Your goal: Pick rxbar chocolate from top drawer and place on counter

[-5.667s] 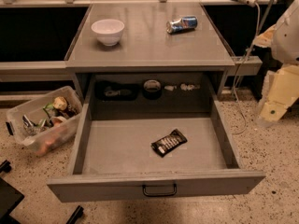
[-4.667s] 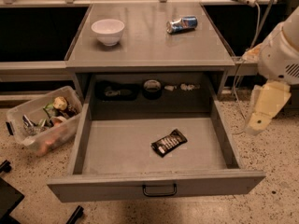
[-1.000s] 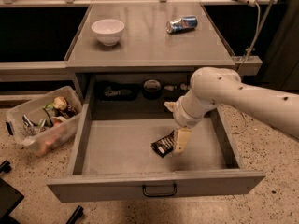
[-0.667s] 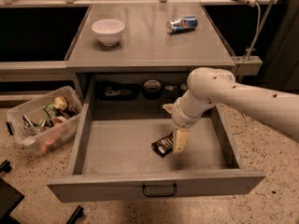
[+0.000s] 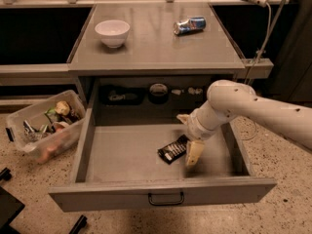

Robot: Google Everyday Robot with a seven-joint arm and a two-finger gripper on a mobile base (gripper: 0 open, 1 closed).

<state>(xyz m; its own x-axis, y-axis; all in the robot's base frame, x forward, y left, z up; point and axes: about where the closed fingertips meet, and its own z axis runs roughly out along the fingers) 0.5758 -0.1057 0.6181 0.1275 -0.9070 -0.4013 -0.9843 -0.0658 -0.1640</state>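
Note:
The top drawer (image 5: 161, 191) is pulled wide open below the counter (image 5: 156, 43). The rxbar chocolate (image 5: 171, 150), a flat black wrapper with white lettering, lies on the drawer floor right of the middle. My gripper (image 5: 193, 155) reaches down into the drawer from the right on a white arm (image 5: 243, 108). It is at the bar's right end and low over the drawer floor. The bar still lies flat, and its right tip is hidden by the gripper.
A white bowl (image 5: 112, 32) and a crushed blue-and-silver can (image 5: 189, 25) sit on the counter. Small items lie at the drawer's back (image 5: 158, 91). A clear bin of clutter (image 5: 45, 126) stands on the floor to the left. A cable (image 5: 265, 28) hangs at the right.
The arm has swung in from the right side and down into the drawer, onto the bar's right end. Over the last second it has barely moved. The bar has stayed in place.

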